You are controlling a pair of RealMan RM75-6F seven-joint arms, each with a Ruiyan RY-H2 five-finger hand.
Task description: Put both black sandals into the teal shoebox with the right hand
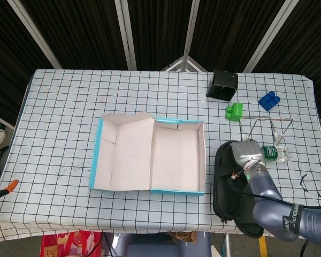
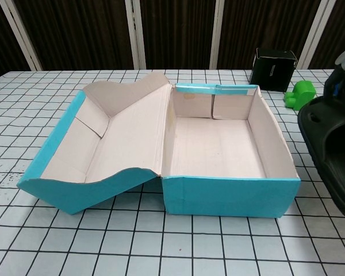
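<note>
The teal shoebox (image 1: 179,191) (image 2: 230,195) lies open at the table's middle with its lid (image 1: 120,152) folded out to the left; nothing is inside. My right hand (image 1: 246,159) (image 2: 340,73) grips a black sandal (image 1: 226,182) (image 2: 332,146) at its upper end and holds it off the table, just right of the box's right wall. A second black shape (image 1: 251,229), seemingly the other sandal, shows at the table's front edge under my forearm, mostly hidden. My left hand shows only at the left edge of the head view.
A black cube (image 1: 222,84) (image 2: 273,68), a green block (image 1: 234,111) (image 2: 299,94) and a blue block (image 1: 268,100) stand at the back right. A water bottle (image 1: 274,153) and a wire stand (image 1: 267,124) sit right of my hand.
</note>
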